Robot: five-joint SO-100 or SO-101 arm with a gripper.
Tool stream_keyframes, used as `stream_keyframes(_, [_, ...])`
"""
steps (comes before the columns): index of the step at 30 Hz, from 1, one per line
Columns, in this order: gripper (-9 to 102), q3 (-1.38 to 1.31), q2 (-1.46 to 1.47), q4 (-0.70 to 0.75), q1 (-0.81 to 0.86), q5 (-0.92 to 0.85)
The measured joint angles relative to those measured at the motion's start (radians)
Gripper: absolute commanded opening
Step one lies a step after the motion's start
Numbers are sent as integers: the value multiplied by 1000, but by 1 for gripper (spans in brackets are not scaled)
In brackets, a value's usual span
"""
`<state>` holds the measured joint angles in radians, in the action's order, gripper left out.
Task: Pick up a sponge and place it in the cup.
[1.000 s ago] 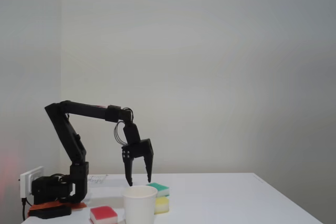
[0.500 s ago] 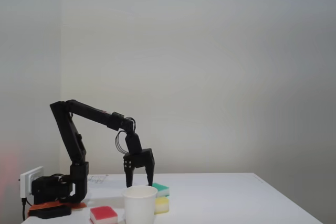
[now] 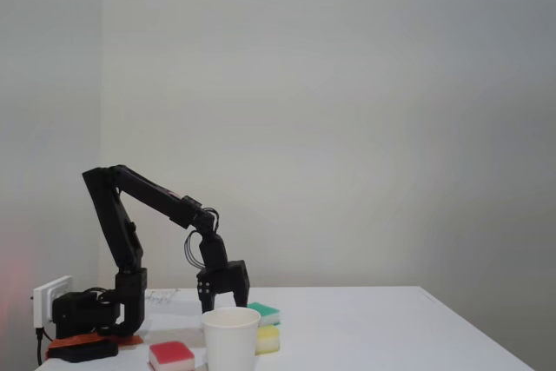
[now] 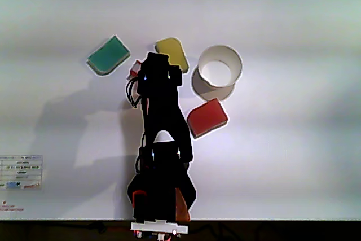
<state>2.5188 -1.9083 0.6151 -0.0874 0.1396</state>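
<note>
The white paper cup (image 3: 231, 338) stands at the front of the table, and from above the cup (image 4: 236, 66) is seen to hold nothing. One red sponge (image 3: 171, 354) lies left of it; in the other view this red sponge (image 4: 207, 117) sits just below the cup. My black gripper (image 3: 223, 304) is low over the table behind the cup, jaws spread, tips hidden by the rim. Seen from above, the gripper (image 4: 155, 66) covers a spot between the green and yellow sponges. A red and white sponge corner (image 4: 134, 70) peeks out at its left side.
A green-topped sponge (image 4: 108, 56) and a yellow sponge (image 4: 172, 53) lie either side of the gripper; in the fixed view the green sponge (image 3: 263, 312) and yellow sponge (image 3: 268, 339) sit right of the cup. A white socket block (image 3: 50, 297) stands by the arm's base (image 3: 87, 327).
The arm has dropped steadily: the gripper came down a little further to just over the table behind the cup. Cup and sponges have not moved.
</note>
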Motion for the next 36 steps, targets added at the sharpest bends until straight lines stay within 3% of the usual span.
stream_keyframes(2, [0, 0, 0, -15, 0, 9])
stream_keyframes(13, [0, 0, 0, -11, 5, 66])
stream_keyframes(36, [0, -503, -124, 555, -28, 120])
